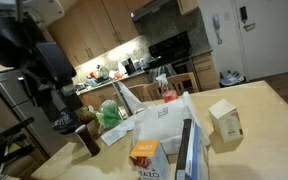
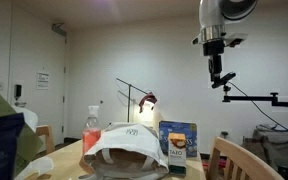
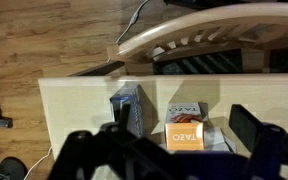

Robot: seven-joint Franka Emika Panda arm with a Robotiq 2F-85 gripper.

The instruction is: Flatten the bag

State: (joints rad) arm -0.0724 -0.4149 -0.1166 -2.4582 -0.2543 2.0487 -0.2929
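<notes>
My fingers [image 3: 252,125] stand spread wide, grasping nothing. In the wrist view an orange box [image 3: 184,135] shows between them. My gripper [image 2: 225,82] hangs high over the table [image 1: 269,110]. The bag [image 2: 132,143] sits rumpled there, far below, just left of a blue box [image 2: 179,140].

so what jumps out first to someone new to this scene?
The big white crinkled bag, puffed up in the middle of the table, draws the eye first. Next is the tool, which hangs high in the air, far from the bag. An orange box stands just in front of the bag, and a beige carton sits off to one side.
</notes>
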